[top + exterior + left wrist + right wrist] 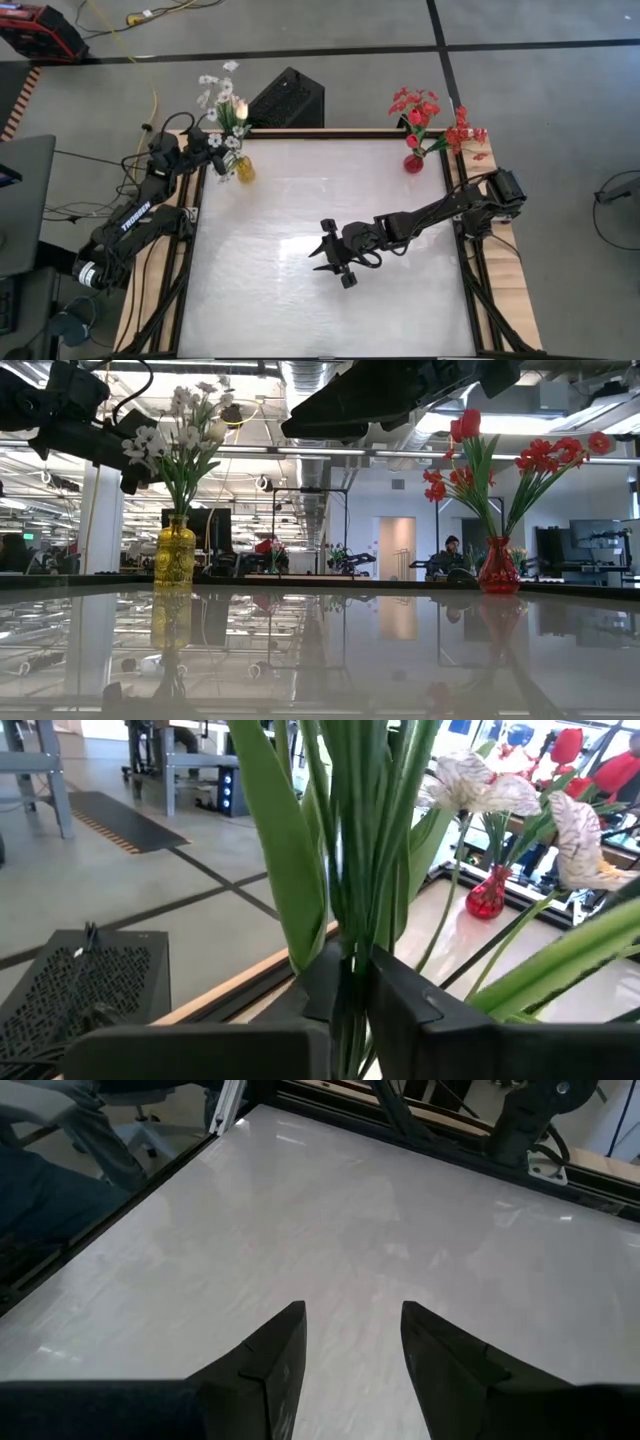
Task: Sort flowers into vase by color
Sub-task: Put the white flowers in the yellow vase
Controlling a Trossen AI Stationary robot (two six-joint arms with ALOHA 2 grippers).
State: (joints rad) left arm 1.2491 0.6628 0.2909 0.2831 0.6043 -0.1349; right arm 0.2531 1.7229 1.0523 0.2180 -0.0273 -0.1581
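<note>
The white table [300, 300] lay bare; the left gripper [352, 982] pinched the green stems [355, 840] of the white flowers [222, 100], probably to settle them in the yellow vase [243, 170] at upper left; the right gripper [330, 255] hung open and empty at centre; red flowers [430, 115] stood in the red vase [413, 163] at upper right.

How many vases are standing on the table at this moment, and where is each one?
2. The yellow vase stands at the table's far left corner, holding white flowers, beside the left gripper. The red vase stands at the far right corner, holding red flowers. None seems hidden.
</note>
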